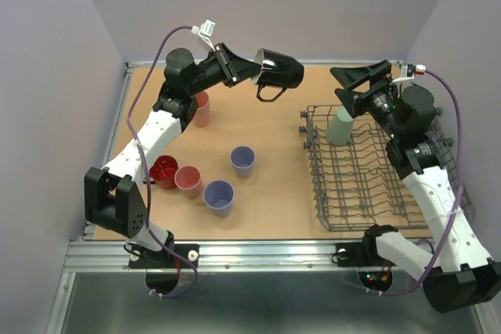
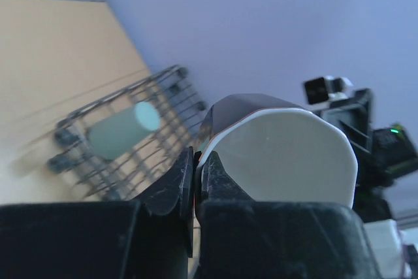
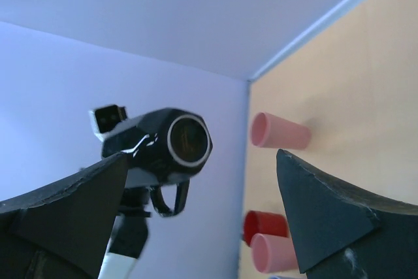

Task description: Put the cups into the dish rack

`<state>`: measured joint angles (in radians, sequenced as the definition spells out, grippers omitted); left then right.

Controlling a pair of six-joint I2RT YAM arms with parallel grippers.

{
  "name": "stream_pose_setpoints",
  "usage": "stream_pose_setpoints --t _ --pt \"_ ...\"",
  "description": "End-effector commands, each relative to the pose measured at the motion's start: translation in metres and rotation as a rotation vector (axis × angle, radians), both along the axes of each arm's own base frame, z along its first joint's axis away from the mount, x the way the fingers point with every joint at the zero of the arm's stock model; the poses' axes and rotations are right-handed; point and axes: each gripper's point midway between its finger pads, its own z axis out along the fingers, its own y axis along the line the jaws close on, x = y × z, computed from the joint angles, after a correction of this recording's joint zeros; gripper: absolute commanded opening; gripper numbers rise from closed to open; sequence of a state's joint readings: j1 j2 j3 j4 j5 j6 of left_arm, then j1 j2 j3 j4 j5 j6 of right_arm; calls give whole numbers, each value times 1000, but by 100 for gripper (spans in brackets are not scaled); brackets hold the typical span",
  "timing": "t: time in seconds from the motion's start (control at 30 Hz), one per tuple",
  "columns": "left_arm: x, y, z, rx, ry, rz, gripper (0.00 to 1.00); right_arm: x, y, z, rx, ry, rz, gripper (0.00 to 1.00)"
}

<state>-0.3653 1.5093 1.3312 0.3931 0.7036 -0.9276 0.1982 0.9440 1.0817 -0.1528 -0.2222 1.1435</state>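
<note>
My left pincer (image 1: 247, 66) pinches the rim of the dark mug (image 1: 280, 72), one finger against the cream lining and one outside. The mug is carried aloft on its side, base pointing to 3 o'clock and handle hanging down. My right pincer (image 1: 346, 87) stands wide apart and holds nothing, at 3 o'clock from the mug.

The grip looks like the weak point. I hold only a thin lip while the whole body juts beyond my fingers, so a jolt could swing the mug or let it slip to the table (image 1: 274, 134) below.

The second risk is a clash. My right pincer stands over the far left corner of the dish rack (image 1: 368, 193), just above the sage-green cup (image 1: 340, 127) already inside, right where the mug would come in. The hanging handle could also snag the rack's raised side or a tine if I come in low.

The back wall is close at 12 o'clock. Bare board lies beneath the mug and on to the rack at 4 o'clock, and the rack's near rows look empty. The red mug (image 1: 164, 170), two pink cups (image 1: 201, 107) and two lavender cups (image 1: 243, 160) stand well clear around 7 o'clock.
</note>
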Motion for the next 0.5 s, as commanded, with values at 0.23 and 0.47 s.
stream_pose_setpoints --t 0.23,0.47 --pt "-54 13 80 -387 -86 -153 0 15 28 72 361 -195 134 100" --pt "-61 11 76 -464 -86 -185 0 19 55 66 381 -173 174 100"
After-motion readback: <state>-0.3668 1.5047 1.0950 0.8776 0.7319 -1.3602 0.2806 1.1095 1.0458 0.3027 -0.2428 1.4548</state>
